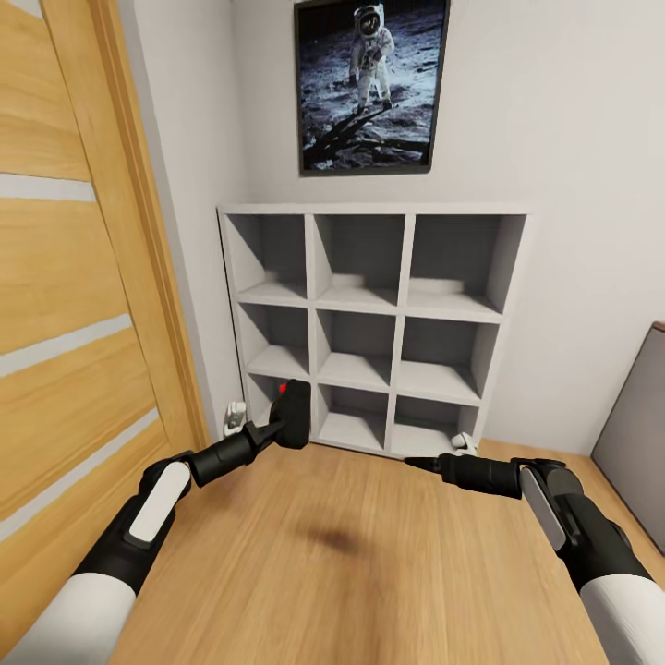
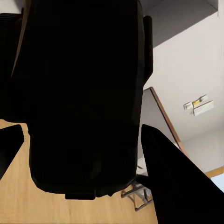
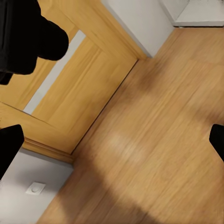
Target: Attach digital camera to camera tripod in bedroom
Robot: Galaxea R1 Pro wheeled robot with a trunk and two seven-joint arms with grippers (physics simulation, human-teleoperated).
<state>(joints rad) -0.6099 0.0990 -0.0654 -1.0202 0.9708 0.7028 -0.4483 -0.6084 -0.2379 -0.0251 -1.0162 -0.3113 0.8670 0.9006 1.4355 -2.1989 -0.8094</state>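
My left gripper [image 1: 288, 417] is shut on the digital camera [image 1: 296, 406], a small black box with a red button [image 1: 283, 389], held in front of the lowest left shelf cell. In the left wrist view the camera's dark body [image 2: 84, 93] sits between the two fingers [image 2: 172, 182]. Past it a few thin grey bars [image 2: 139, 193] stand on the floor; I cannot tell what they are. My right gripper [image 1: 414, 461] hovers over the wood floor at the right, and the right wrist view shows it [image 3: 112, 140] open and holding nothing. The camera tripod is out of view.
A white cube shelf [image 1: 406, 277] stands against the wall straight ahead, under a framed astronaut photo [image 1: 371, 83]. A wooden door [image 1: 65, 277] runs along the left. Dark grey furniture [image 1: 637, 434] is at the right. Small white parts of my wrists show beside my grippers.
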